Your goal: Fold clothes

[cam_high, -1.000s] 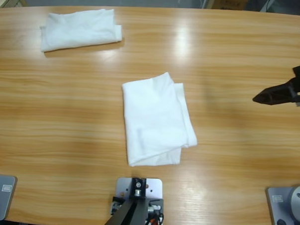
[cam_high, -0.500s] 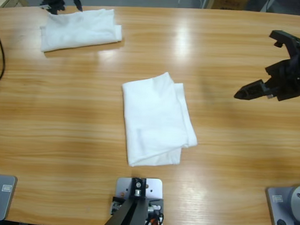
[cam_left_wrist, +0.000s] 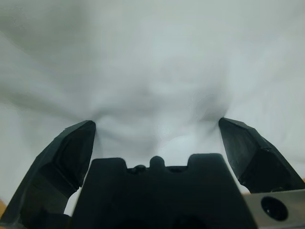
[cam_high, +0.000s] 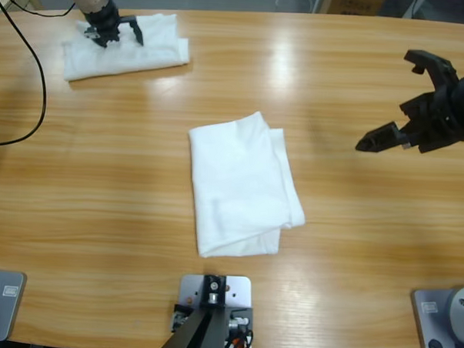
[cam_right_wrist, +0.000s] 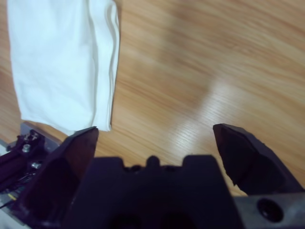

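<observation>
Though folded, clothes (cam_high: 243,184) mid-table.

The left arm enters at the upper-left corner, its left claw (cam_high: 115,32) pointing downward with jaws spread wide. The right arm reaches in from the right edge, its right claw (cam_high: 393,100) also spread wide, raised.

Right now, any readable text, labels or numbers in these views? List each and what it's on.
None readable.
Middle folded garment: plain white, no lettering or label showing.
Far folded garment under the left gripper: no print visible.
Right gripper: black, no markings legible.
Table: bare wood grain only.
</observation>
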You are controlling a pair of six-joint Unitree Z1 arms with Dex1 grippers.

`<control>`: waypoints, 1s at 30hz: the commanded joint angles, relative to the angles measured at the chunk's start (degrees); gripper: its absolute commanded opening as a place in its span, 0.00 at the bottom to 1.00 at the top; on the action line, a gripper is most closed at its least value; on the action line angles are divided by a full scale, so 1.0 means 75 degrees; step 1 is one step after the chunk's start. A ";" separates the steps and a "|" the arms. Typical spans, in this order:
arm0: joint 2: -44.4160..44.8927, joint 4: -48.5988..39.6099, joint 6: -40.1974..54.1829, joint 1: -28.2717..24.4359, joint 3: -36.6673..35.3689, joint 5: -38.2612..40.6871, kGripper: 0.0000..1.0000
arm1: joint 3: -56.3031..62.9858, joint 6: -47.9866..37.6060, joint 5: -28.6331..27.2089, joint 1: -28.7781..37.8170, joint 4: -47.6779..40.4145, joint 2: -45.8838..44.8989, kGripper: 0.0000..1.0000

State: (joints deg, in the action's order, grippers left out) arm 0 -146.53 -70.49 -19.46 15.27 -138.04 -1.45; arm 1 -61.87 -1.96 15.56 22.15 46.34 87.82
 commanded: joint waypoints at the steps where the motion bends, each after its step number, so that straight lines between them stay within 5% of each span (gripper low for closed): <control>1: 0.0535 0.0767 0.0514 0.0838 0.3023 0.0226 0.99 | -0.0071 -0.0148 0.0000 -0.0059 0.0400 -0.0208 1.00; 6: 0.2070 0.3411 0.0896 0.1356 0.7246 -0.0020 1.00 | 0.0084 -0.0235 -0.0007 -0.0059 0.0599 -0.0762 1.00; 11: 0.3019 0.4758 0.3626 0.1421 1.0300 -0.0458 1.00 | 0.0154 -0.0266 -0.0098 -0.0223 0.0683 -0.1202 1.00; 15: 0.3774 0.4749 0.7653 0.1569 1.1348 -0.0404 1.00 | 0.0266 -0.0460 -0.0094 -0.0263 0.0470 -0.1207 1.00; 18: 0.3964 0.4585 0.9144 0.1808 1.1475 -0.0158 0.99 | 0.0213 -0.0554 -0.0087 -0.0392 0.0240 -0.1078 1.00; 23: 0.3685 0.4365 0.9584 0.3484 1.1538 -0.0345 0.98 | 0.0006 -0.0840 -0.0019 -0.0495 -0.0022 -0.0883 1.00; 30: 0.4062 0.4547 0.9099 0.4098 1.1831 -0.0828 0.98 | -0.0012 -0.0983 0.0049 -0.0645 -0.0411 -0.0722 1.00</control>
State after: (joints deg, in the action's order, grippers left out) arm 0 -108.23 -35.92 50.35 41.62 -59.04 -5.43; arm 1 -61.89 -8.01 15.56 18.43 44.76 80.35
